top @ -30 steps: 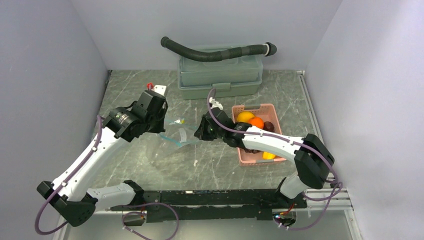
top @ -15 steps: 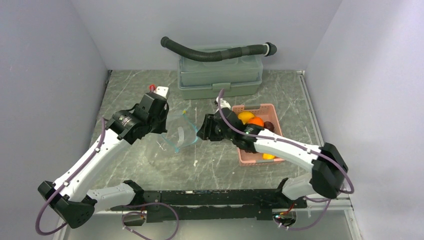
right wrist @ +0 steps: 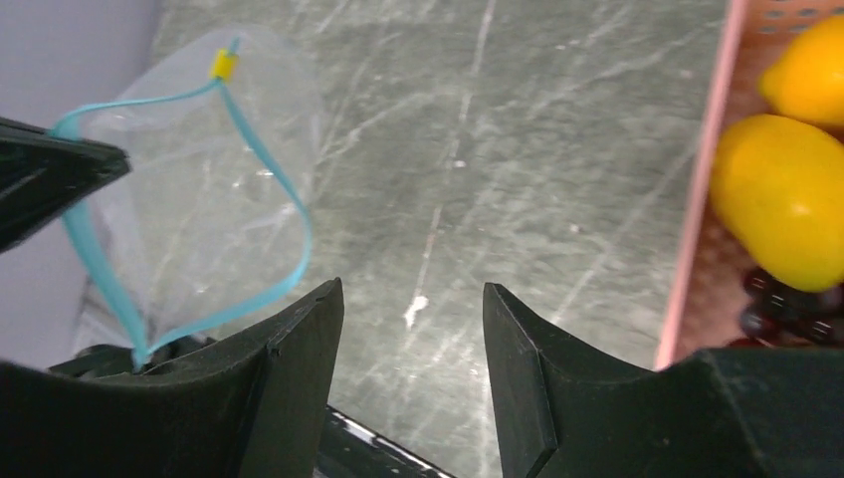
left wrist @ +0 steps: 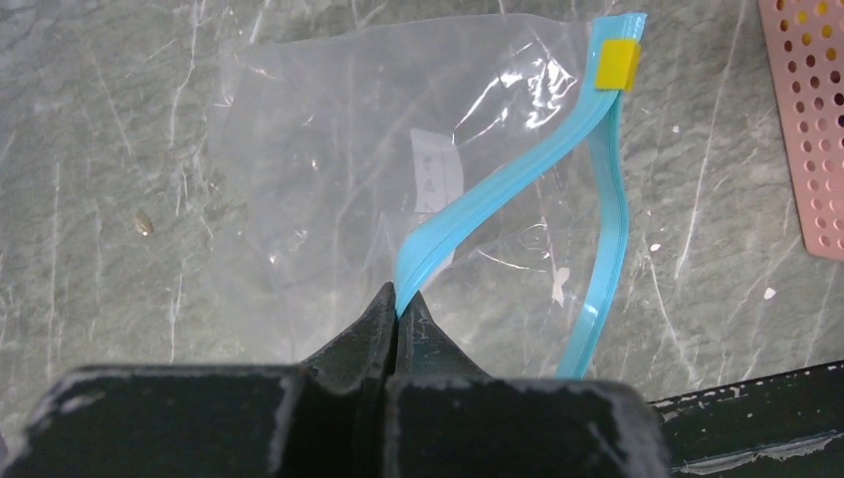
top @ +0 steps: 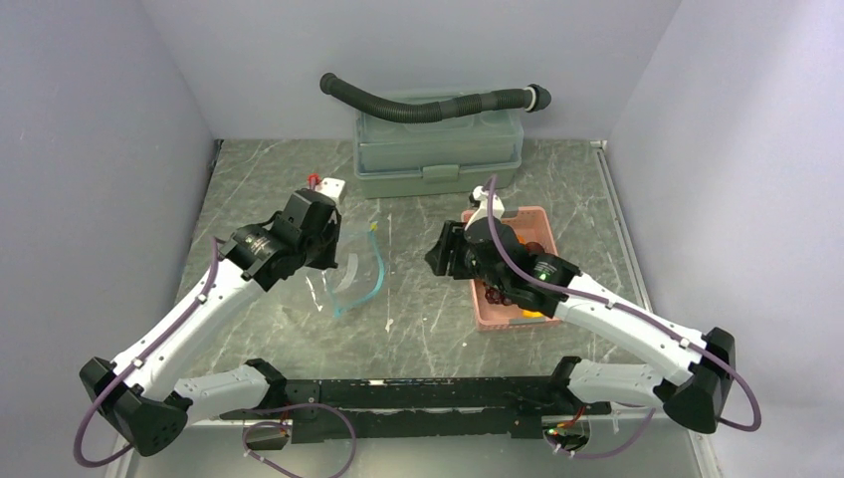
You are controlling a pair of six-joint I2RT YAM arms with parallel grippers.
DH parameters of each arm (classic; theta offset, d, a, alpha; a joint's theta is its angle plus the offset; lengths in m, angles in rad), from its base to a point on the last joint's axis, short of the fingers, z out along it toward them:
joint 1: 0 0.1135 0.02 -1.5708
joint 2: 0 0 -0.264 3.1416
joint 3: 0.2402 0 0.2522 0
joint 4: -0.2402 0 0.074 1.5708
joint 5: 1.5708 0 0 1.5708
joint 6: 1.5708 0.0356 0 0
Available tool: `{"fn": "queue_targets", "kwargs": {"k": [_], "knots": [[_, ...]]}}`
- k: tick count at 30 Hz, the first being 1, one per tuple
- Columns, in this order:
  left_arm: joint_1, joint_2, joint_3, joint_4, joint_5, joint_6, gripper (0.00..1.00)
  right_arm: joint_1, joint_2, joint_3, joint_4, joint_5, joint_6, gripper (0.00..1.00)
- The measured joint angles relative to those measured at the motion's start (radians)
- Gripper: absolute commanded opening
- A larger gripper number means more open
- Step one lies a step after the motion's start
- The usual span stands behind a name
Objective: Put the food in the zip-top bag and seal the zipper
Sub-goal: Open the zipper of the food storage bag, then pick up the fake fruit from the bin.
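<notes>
Left gripper (left wrist: 398, 309): jaws pressed together, clamped on the zipper (left wrist: 498, 189) partway along the teal strip; no gap shows between the fingertips.

Right gripper (right wrist: 410, 289): jaws stand apart with nothing between them; through the gap only bare table (right wrist: 518, 149) is seen; it hangs over the table just beside the left wall of the pink basket (right wrist: 687, 249), apart from the bag.

Zip-top bag (left wrist: 328, 169): clear and crumpled, hanging from the left gripper's pinch, between the two grippers and left of the basket; whether its lower edge rests on the table cannot be told; its mouth stands open, the two sides of the zipper parted into a loop in the right wrist view; a yellow slider (left wrist: 616, 64) sits at the far end of the strip; nothing is seen inside the bag.

Food: two yellow lemons (right wrist: 781, 199) lie in the basket, and dark grapes (right wrist: 786, 309) lie just below them.

At the back of the table stands a green box (top: 438, 149) with a black ribbed hose (top: 428, 105) lying across its lid.
</notes>
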Motion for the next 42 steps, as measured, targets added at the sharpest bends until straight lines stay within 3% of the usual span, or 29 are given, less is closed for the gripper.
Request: {"fn": "queue_targets", "kwargs": {"k": [10,18,30,42], "knots": [[-0.006,-0.031,-0.047,0.058,0.042,0.045,0.0,-0.019,-0.081,0.064,-0.27,0.219,-0.059,0.67],[-0.01,-0.094,-0.107,0.093,0.08,0.059,0.0,-0.122,-0.105,0.082,-0.396,0.311,-0.095,0.77],[-0.011,-0.14,-0.146,0.105,0.084,0.068,0.0,-0.256,-0.068,0.069,-0.434,0.32,-0.148,0.8],[-0.011,-0.169,-0.157,0.107,0.084,0.073,0.0,-0.352,0.045,0.047,-0.386,0.176,-0.162,0.81]]}}
